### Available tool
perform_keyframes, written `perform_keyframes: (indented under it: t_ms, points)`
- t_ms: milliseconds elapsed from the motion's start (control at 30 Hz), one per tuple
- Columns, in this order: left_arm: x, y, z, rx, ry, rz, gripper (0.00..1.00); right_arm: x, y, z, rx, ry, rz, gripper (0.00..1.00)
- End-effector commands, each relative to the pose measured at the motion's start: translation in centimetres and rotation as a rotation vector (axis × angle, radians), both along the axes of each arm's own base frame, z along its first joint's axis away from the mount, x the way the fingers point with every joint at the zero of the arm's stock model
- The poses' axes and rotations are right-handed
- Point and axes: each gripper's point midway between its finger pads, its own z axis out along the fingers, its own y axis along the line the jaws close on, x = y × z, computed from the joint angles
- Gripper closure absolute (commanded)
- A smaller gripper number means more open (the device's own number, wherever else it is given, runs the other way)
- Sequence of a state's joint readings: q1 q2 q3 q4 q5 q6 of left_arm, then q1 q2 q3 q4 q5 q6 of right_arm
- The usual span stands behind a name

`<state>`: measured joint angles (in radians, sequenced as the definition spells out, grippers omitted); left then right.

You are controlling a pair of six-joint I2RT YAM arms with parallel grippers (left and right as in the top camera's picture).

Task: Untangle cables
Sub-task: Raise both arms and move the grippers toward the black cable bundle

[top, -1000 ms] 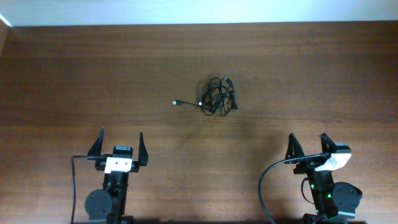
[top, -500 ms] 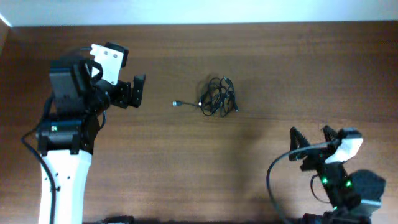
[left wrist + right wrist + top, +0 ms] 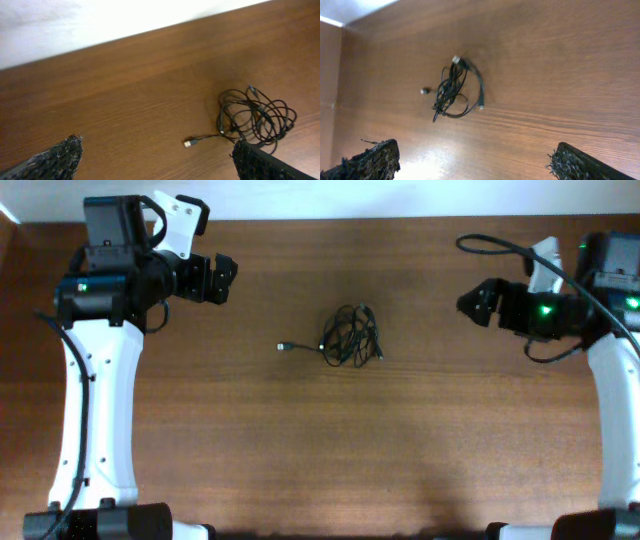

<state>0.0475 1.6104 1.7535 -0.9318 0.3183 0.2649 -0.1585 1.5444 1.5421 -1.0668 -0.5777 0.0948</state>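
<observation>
The cables (image 3: 351,337) lie as a small black tangled bunch on the middle of the wooden table, with one plug end (image 3: 284,346) sticking out to the left. They also show in the left wrist view (image 3: 255,118) and the right wrist view (image 3: 452,91). My left gripper (image 3: 218,278) is open and empty, held above the table's back left, well left of the bunch. My right gripper (image 3: 477,304) is open and empty, held at the back right, well right of the bunch.
The brown wooden table (image 3: 320,450) meets a white wall (image 3: 320,195) along its far edge. The white arm links stand along the left and right sides.
Both arms rose from their folded rest pose at the front edge and now reach over the back left and back right of the table. The cables have not moved.
</observation>
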Motion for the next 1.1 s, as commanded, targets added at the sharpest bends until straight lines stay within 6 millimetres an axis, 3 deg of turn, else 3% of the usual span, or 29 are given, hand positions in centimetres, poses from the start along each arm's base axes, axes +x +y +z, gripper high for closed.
perform_keyframes:
  t_ms: [0, 33, 67, 100, 133, 167, 200, 233, 300, 333, 400, 467, 567, 600, 667, 700, 733, 800, 867, 900, 967, 1000, 1067]
  points:
    - [1.1, -1.1, -2.0, -0.064, 0.062, -0.037, 0.01, 1.0, 5.4, -2.4, 0.031, 0.049, 0.159, 0.14]
    - [1.4, -1.4, -3.7, -0.074, 0.114, -0.033, 0.03, 1.2, 7.0, -3.4, 0.012, 0.068, 0.184, 0.15]
    - [1.9, -2.4, -6.1, -0.105, 0.197, 0.011, 0.17, 1.5, 8.8, -4.9, -0.028, 0.119, 0.152, 0.17]
    - [2.2, -3.5, -7.7, -0.109, 0.252, 0.069, 0.23, 1.7, 9.4, -5.1, -0.046, 0.129, 0.122, 0.22]
    - [2.4, -5.0, -8.8, -0.125, 0.287, 0.088, 0.23, 2.0, 8.9, -5.5, -0.067, 0.158, 0.037, 0.32]
    - [2.8, -8.1, -10.4, -0.157, 0.326, 0.075, 0.21, 2.2, 8.4, -5.6, -0.075, 0.166, -0.003, 0.40]
    - [3.2, -11.8, -11.6, -0.152, 0.325, 0.009, 0.25, 2.3, 8.3, -5.6, -0.083, 0.162, -0.008, 0.41]
    - [3.2, -17.5, -13.4, -0.163, 0.324, -0.072, 0.36, 2.2, 7.7, -5.9, -0.112, 0.172, -0.024, 0.41]
    - [2.1, -24.9, -16.8, -0.202, 0.362, -0.174, 0.62, 2.0, 5.7, -6.4, -0.148, 0.203, -0.074, 0.40]
    - [1.1, -26.9, -17.9, -0.191, 0.382, -0.216, 0.67, 1.7, 3.7, -6.8, -0.159, 0.235, -0.116, 0.40]
    - [-1.0, -29.9, -17.7, -0.270, 0.414, -0.399, 0.66, 0.9, -0.2, -7.3, -0.176, 0.280, -0.163, 0.40]
    - [-0.7, -29.5, -18.5, -0.243, 0.418, -0.374, 0.71, 0.6, -1.6, -7.4, -0.173, 0.299, -0.192, 0.40]
    - [-0.6, -28.8, -22.1, -0.184, 0.475, -0.330, 0.79, 0.5, -1.6, -7.4, -0.174, 0.301, -0.191, 0.40]
    - [-0.6, -28.8, -22.0, -0.184, 0.473, -0.329, 0.80, 0.5, -1.6, -7.4, -0.174, 0.301, -0.192, 0.40]
    - [-0.1, -28.9, -18.3, -0.180, 0.458, -0.326, 0.50, 0.5, -1.6, -7.4, -0.177, 0.301, -0.193, 0.34]
    - [0.4, -28.0, -17.5, -0.134, 0.446, -0.286, 0.41, 0.5, -1.6, -7.4, -0.177, 0.301, -0.193, 0.34]
    - [0.5, -26.4, -18.2, -0.055, 0.453, -0.226, 0.36, 0.5, -1.6, -7.4, -0.182, 0.296, -0.180, 0.33]
    - [0.1, -25.4, -19.2, -0.003, 0.485, -0.196, 0.36, 0.5, -1.6, -7.4, -0.183, 0.295, -0.179, 0.33]
    - [-0.4, -25.5, -21.6, 0.047, 0.519, -0.239, 0.35, 0.5, -1.6, -7.5, -0.184, 0.297, -0.176, 0.33]
    - [-0.7, -26.0, -22.7, 0.033, 0.548, -0.253, 0.45, 0.4, -1.6, -7.5, -0.184, 0.299, -0.177, 0.33]
    - [-0.8, -26.4, -23.1, 0.013, 0.560, -0.267, 0.86, 0.4, -1.6, -7.5, -0.184, 0.299, -0.176, 0.33]
    - [-0.5, -26.5, -22.8, 0.007, 0.548, -0.268, 0.97, 0.4, -1.6, -7.5, -0.184, 0.299, -0.176, 0.33]
    - [0.8, -27.2, -18.9, -0.037, 0.495, -0.281, 1.00, 0.4, -1.6, -7.5, -0.184, 0.299, -0.176, 0.33]
